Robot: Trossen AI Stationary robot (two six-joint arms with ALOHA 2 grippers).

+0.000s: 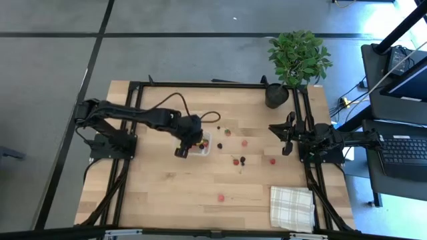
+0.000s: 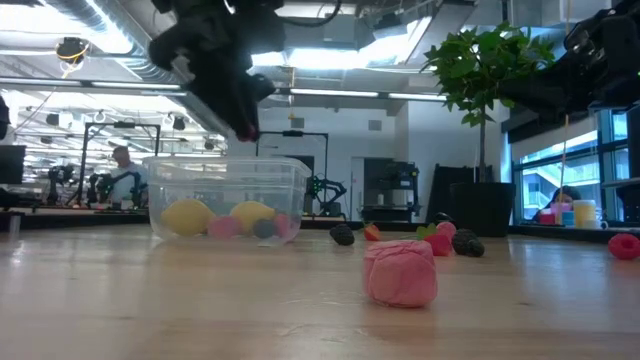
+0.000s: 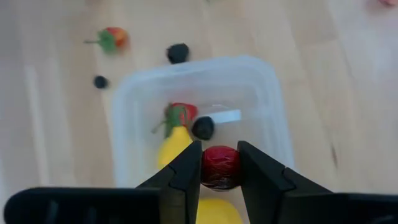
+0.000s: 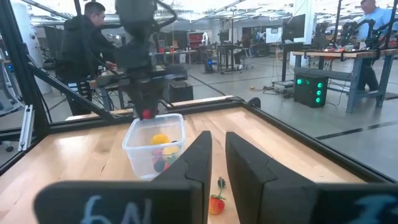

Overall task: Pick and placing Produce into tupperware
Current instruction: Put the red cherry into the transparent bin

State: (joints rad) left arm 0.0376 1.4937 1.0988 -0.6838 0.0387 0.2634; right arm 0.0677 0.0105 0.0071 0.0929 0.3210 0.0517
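Left tool (image 3: 219,171): over the tupperware (image 1: 200,145), left of table centre; clamped on a red berry (image 3: 220,167), held above the open tub, presumably so a release drops it inside, not onto the wood.

Tupperware: clear tub, upright on the table (image 1: 167,200), directly beneath the left tool. Contents visible from the left wrist: strawberry-like piece (image 3: 181,114), dark berry (image 3: 203,127), two yellow lemon shapes (image 3: 176,142). Judged partly filled; task in mid-course.

Loose produce just beyond the tub: strawberry (image 3: 114,37), two dark berries (image 3: 178,53), near the tub's far wall, not yet collected.

Loose produce, table centre to right: red and dark pieces (image 1: 237,160) scattered between the tub and the right arm; one red piece (image 1: 221,197) apart, toward the front edge. Likely left spread so each can be gripped singly.

Checked cloth (image 1: 291,207): front right corner, no produce on it.

Potted plant (image 1: 297,57): rear right corner, clear of the working area.

Right tool (image 1: 287,137): at the right edge of the table, fingers apart with a narrow gap, holding nothing; waiting, kept well away from the tub, probably to leave the left arm room.
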